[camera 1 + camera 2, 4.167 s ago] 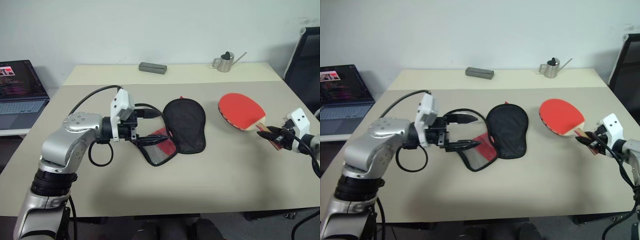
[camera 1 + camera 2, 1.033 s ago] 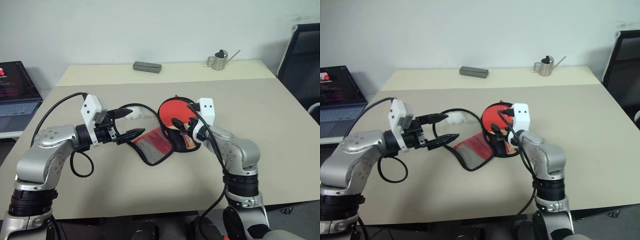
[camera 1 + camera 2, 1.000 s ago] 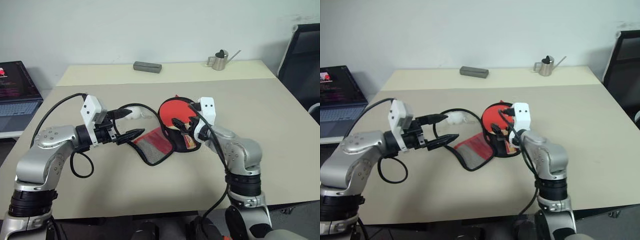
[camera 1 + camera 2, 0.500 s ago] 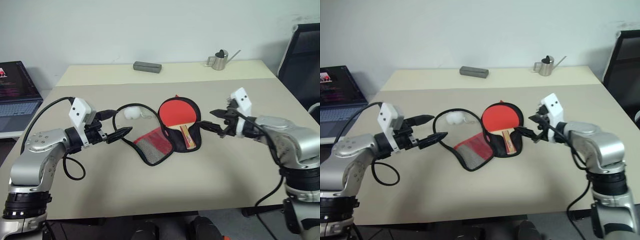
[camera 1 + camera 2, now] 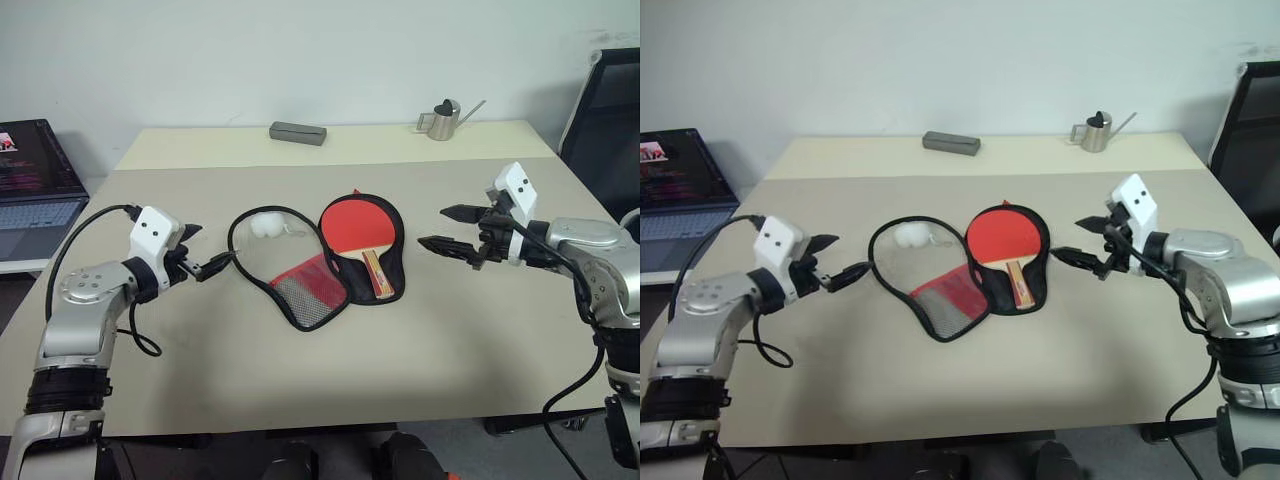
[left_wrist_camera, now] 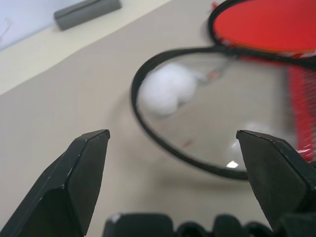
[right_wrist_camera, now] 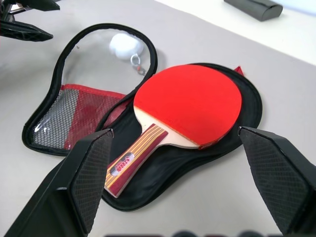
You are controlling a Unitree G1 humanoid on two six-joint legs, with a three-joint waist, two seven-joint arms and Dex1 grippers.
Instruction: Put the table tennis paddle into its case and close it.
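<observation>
Beige table (image 5: pixel 300 380), head views: the case (image 5: pixel 345 262) lies open at its middle, black half flat, red mesh flap folded out toward the robot's left.
- The table tennis paddle (image 5: pixel 357 225) rests red face up inside the black half, handle pointing toward the robot.
- White pompom charm (image 5: pixel 264 226) sits on the table inside the looped black rim, just left of the paddle.
- Left gripper (image 5: pixel 207 262) hovers left of the case, apart from it, jaws spread, holding nothing.
- Right gripper (image 5: pixel 452 228) hovers right of the case, apart from it, jaws spread wide, empty.
- Grey rectangular box (image 5: pixel 298 133) and small metal watering can (image 5: pixel 440 119) stand well behind the case at the far edge.
- Laptop (image 5: pixel 35 185) sits off the table, far left of the case; black chair (image 5: pixel 610 110) far right.

Left wrist view: pompom charm (image 6: pixel 165 90) lies within the black rim, red paddle face (image 6: pixel 266 24) beyond it, grey box (image 6: pixel 87 13) farther off; jaws wide.

Right wrist view: paddle (image 7: pixel 185 106) lies in the case (image 7: pixel 247 123), nothing over it; mesh flap (image 7: pixel 74 121) beside it; jaws wide.
</observation>
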